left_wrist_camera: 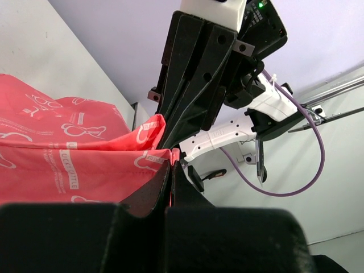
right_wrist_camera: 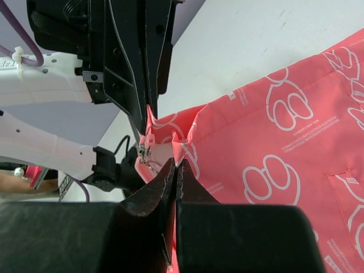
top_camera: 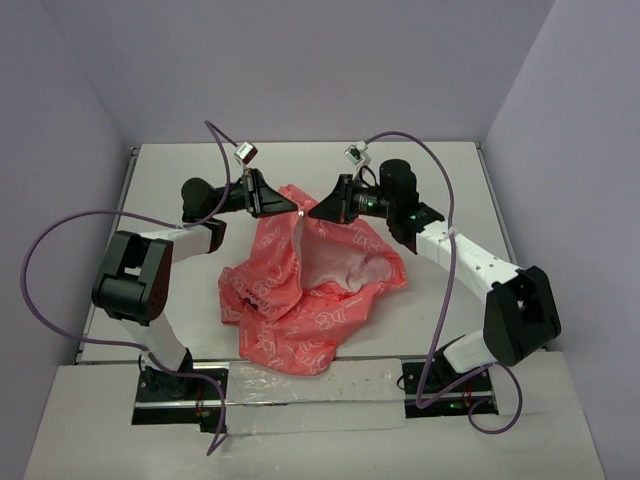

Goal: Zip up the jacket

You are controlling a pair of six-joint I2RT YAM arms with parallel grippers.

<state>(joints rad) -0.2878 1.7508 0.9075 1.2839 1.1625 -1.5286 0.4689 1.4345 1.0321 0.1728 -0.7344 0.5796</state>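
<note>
Left gripper (top_camera: pixel 295 211), right gripper (top_camera: pixel 314 213), both clamping one jacket (top_camera: pixel 296 292)

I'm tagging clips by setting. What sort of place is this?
Probably a robotics lab test cell: a plain white tabletop boxed in by bare lilac walls, two black-and-white robot arms bolted at its near edge trailing purple cables, and a coral-pink printed fabric jacket as the workpiece.

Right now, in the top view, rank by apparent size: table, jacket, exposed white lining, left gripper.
1. table
2. jacket
3. white lining
4. left gripper, raised nearer the camera, so its place after the lining is unsure.
</note>
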